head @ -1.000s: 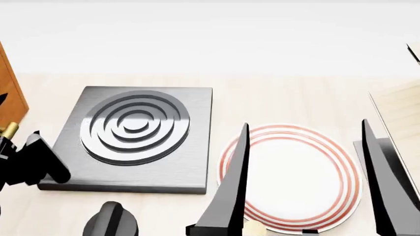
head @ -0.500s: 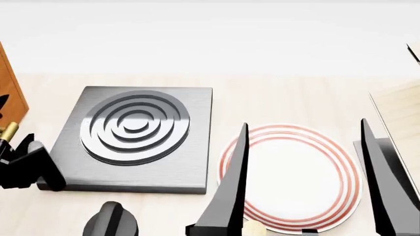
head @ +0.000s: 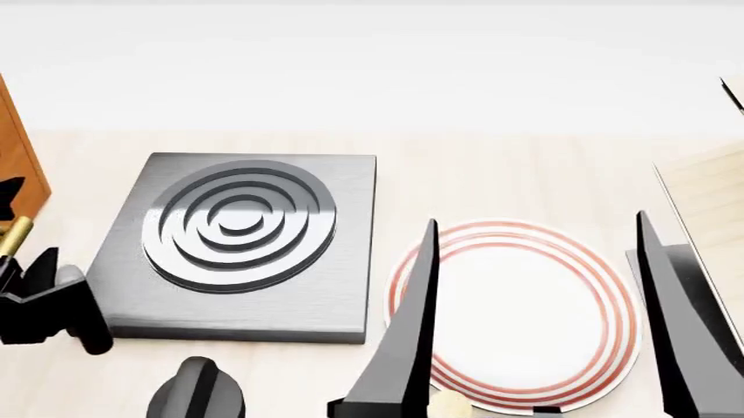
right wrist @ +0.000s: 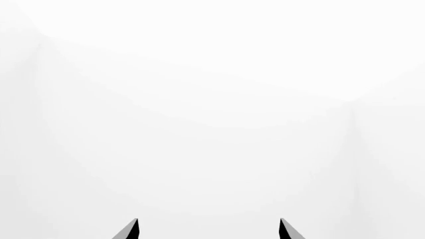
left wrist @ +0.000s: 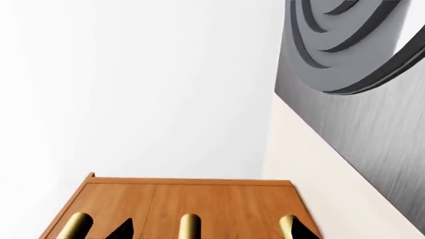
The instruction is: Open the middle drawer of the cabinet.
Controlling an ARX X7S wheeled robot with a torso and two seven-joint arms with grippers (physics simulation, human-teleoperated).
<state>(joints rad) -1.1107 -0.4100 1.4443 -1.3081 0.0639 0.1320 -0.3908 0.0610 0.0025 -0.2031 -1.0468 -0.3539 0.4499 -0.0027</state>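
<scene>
The orange-brown cabinet fills the near part of the left wrist view, with three brass bar handles side by side. The middle drawer carries the centre handle. My left gripper is open; its two black fingertips stand wide apart on either side of that centre handle without touching it. In the head view the cabinet shows only as a sliver at the left edge, with my left gripper and a brass handle beside it. My right gripper hangs open over a plate and holds nothing.
A dark grey stove plate with raised rings lies just right of the cabinet. A white plate with red rings sits under the right gripper. A pale wood rack is at the right edge. A dark knob shows at the front.
My left gripper has shifted left and nearer in the head view, toward the cabinet. More of the brass handle shows. The right arm has barely moved.
</scene>
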